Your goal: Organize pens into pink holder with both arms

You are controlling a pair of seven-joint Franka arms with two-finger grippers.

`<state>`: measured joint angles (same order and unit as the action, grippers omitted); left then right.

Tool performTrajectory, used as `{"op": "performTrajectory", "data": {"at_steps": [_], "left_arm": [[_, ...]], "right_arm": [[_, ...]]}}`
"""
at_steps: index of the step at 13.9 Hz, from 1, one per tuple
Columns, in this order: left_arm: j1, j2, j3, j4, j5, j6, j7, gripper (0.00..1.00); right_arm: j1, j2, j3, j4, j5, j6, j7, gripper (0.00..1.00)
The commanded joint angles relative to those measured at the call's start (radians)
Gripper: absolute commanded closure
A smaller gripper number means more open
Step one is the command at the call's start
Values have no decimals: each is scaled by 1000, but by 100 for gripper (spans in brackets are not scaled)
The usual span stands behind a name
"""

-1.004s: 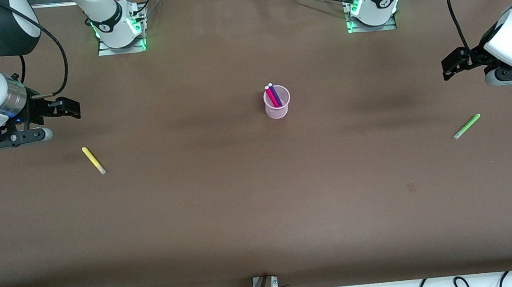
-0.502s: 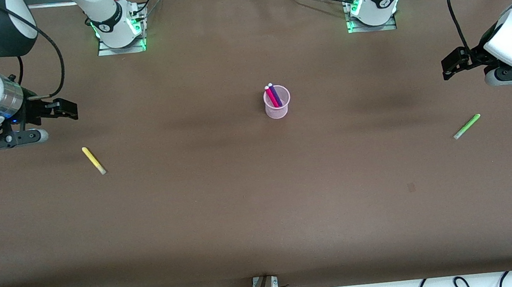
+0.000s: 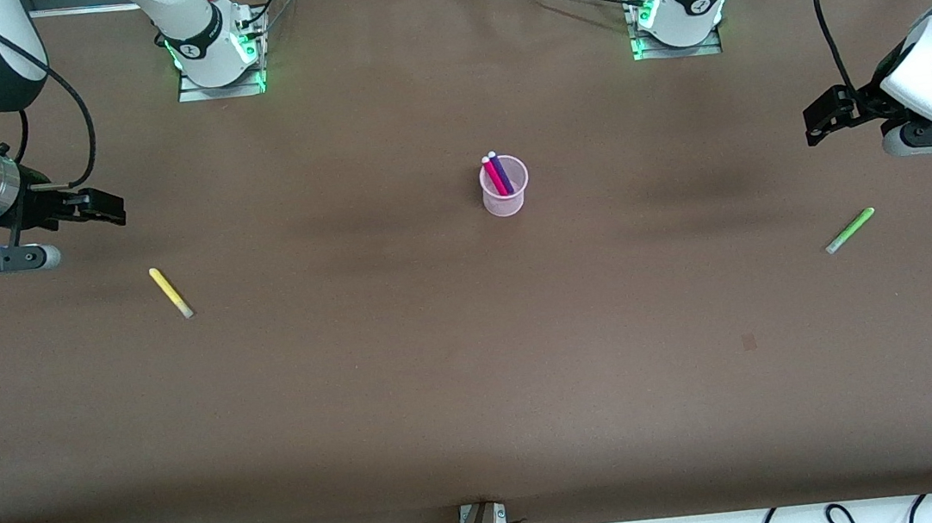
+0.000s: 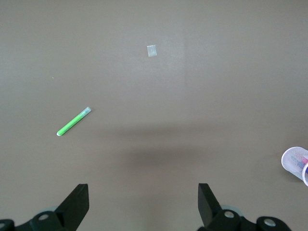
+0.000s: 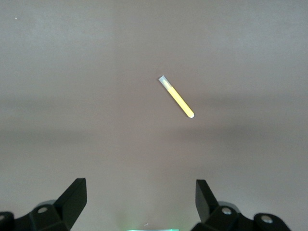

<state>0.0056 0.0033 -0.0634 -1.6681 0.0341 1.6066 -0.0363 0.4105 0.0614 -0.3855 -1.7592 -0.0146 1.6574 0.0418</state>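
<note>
**Two pens in the holder, two loose on the desk**

Four pens show in all. Two stand in the single pink holder (image 3: 504, 188), which sits upright near the middle of the brown desk (image 3: 479, 381): the magenta pen (image 3: 493, 175) and the purple pen (image 3: 500, 171), side by side and leaning, their pale tips poking above the rim. The holder carries nothing else that can be seen.

The other two pens lie flat on the desk, well apart from the holder and nearer to the front camera than it. The yellow pen (image 3: 171, 292) lies toward the right arm's end of the desk; the green pen (image 3: 850, 231) lies toward the left arm's end. Nothing touches either one.

There are two arms, each with one hand. The right hand (image 3: 101, 209) hovers over bare desk at its own end, near the yellow pen, fingers spread apart and holding nothing. The left hand (image 3: 824, 120) hovers over bare desk at its end, near the green pen, fingers likewise apart and empty.

A small pale square patch (image 4: 152, 50) lies on the desk, seen in the left wrist view.
</note>
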Motion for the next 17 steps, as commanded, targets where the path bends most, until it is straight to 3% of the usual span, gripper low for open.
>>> {"op": "performTrajectory", "data": {"at_steps": [1, 2, 3, 6, 8, 17], "left_arm": [[-12, -8, 8, 13, -17, -20, -13, 0], [-10, -8, 8, 13, -17, -20, -13, 0], [-10, -8, 8, 13, -17, -20, -13, 0], [-12, -8, 8, 14, -17, -20, -13, 0], [-12, -8, 8, 14, -17, -20, -13, 0], [-12, -8, 8, 14, -17, -20, -13, 0]], "right_arm": [[-218, -11, 216, 3, 15, 7, 10, 1], [-307, -12, 306, 3, 15, 7, 10, 1], [-355, -14, 354, 1, 15, 7, 10, 1], [-409, -31, 408, -10, 7, 22, 6, 1], [-469, -32, 485, -14, 2, 39, 6, 1], [-472, -9, 497, 90, 13, 21, 6, 0]]}}
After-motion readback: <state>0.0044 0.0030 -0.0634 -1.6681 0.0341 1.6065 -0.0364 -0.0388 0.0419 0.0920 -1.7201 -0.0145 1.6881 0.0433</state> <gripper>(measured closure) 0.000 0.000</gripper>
